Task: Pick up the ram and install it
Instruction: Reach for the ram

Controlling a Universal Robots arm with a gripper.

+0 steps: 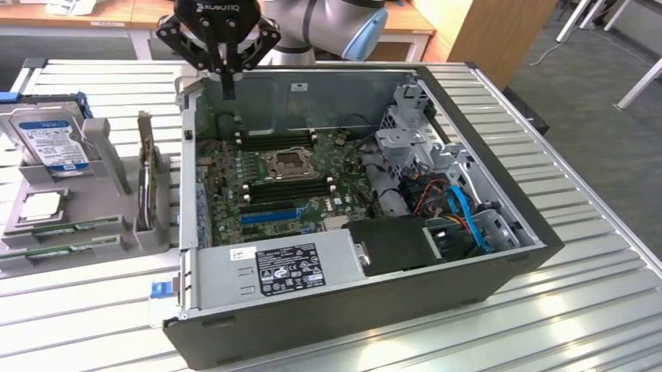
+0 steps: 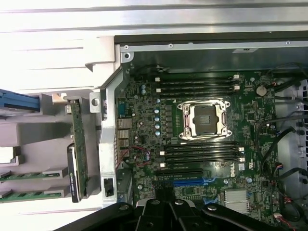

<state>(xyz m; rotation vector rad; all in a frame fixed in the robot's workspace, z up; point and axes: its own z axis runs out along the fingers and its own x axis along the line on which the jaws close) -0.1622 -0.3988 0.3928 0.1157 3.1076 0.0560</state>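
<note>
The gripper (image 1: 225, 85) hangs over the back edge of the open computer case (image 1: 310, 325), fingers pressed together with nothing between them. In the wrist view the gripper (image 2: 166, 215) looks down on the green main board (image 2: 144, 120), well apart from the ram.

The ram (image 1: 64, 228) lies in the gray holder (image 1: 91, 208) outside the case, on the exterior view's left, with a 2nd stick (image 1: 57, 252) like it just beside. It is probably light, thin and stiff, but fragile. The long bare edges look like the safest hold, clear of the chips and the contact edge. A tilted grip may twist it in its groove.

The holder also carries:
- a hard drive (image 1: 52, 143), standing upright
- a small square processor chip (image 1: 39, 205) in a recess
- an upright card (image 1: 145, 182) nearest the case

In the case, the memory slots (image 2: 199, 86) on both sides of the open processor socket (image 2: 206, 119) look empty. A power supply (image 1: 279, 267) sits at the near wall.
</note>
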